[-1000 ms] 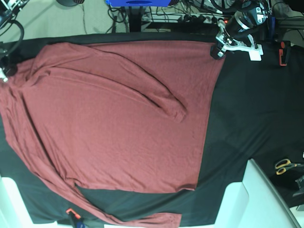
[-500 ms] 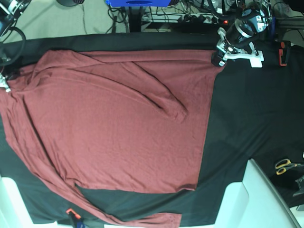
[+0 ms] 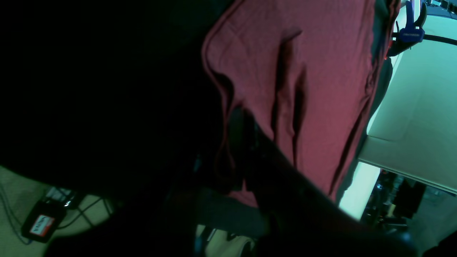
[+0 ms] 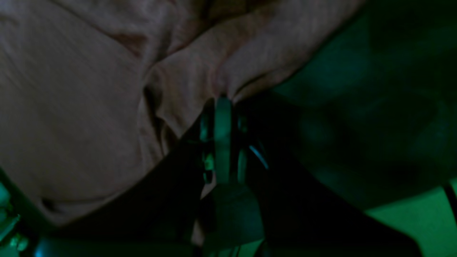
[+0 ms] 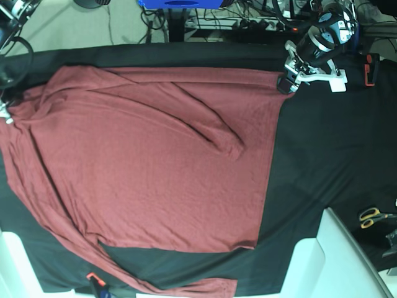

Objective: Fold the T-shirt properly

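Note:
The brick-red long-sleeved T-shirt (image 5: 142,155) lies spread on the black table cloth (image 5: 322,155), with one sleeve folded across its chest and the other trailing along the near edge. My left gripper (image 5: 284,84) is shut on the shirt's far right corner; the left wrist view shows dark fingers (image 3: 237,142) pinching the cloth edge (image 3: 321,71). My right gripper (image 5: 5,107) is shut on the shirt's far left edge; the right wrist view shows its tips (image 4: 223,101) nipping a pucker of fabric (image 4: 89,89). The far edge is doubled over in a narrow strip.
Scissors (image 5: 372,216) lie at the right edge. A white surface (image 5: 338,261) fills the near right corner. An orange clamp (image 5: 370,68) sits far right, a small orange and blue tool (image 5: 94,282) at the near edge. Cables and a blue object (image 5: 180,3) lie beyond the table.
Both grippers have drawn the shirt's far edge toward the near side. The left gripper moved nearer with the corner, most of it in the first half second.

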{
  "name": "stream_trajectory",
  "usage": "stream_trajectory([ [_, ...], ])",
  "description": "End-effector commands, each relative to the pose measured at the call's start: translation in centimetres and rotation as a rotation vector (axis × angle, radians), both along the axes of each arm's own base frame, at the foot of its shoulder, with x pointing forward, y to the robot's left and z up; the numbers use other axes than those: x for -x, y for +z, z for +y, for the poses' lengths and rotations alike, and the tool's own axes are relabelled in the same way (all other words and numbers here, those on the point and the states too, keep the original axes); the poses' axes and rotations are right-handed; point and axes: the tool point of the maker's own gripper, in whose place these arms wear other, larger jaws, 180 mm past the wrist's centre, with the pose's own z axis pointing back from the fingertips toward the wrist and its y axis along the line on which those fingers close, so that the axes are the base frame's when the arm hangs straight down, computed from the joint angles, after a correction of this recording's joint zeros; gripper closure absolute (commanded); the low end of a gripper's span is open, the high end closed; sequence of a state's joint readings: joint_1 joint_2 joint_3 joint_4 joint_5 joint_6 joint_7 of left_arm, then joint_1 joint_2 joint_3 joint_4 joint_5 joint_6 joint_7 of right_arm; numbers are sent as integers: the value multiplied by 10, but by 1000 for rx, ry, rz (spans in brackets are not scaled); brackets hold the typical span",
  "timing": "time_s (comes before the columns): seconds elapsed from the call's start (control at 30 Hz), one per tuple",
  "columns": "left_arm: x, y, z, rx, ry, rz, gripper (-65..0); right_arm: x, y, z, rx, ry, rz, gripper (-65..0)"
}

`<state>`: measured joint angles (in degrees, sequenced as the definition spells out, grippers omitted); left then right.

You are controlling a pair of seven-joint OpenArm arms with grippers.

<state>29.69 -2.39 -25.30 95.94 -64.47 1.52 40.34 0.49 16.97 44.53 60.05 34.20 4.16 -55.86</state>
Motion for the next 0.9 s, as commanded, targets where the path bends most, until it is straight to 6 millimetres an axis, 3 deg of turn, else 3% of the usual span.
stream_trajectory([
  [0.0, -5, 8, 3, -5, 1, -32, 0, -14, 22, -19, 70, 9, -51, -2],
  [0.2, -5, 9, 3, -6, 0, -33, 0, -25, 42, -22, 123, 1, -76, -2],
  [0.4, -6, 10, 2, -3, 1, -38, 0, -23, 42, -20, 109, 1, -64, -2],
  [0.57, -15, 25, 1, -18, -13, -82, 0, -24, 42, -19, 106, 6, -61, -2],
  [0.73, -16, 27, 1, -20, -14, -88, 0, -41, 47, -1, 141, 110, -64, -2],
  [0.87, -15, 26, 1, -21, -13, -86, 0, -48, 50, -1, 141, 93, -69, -2],
])
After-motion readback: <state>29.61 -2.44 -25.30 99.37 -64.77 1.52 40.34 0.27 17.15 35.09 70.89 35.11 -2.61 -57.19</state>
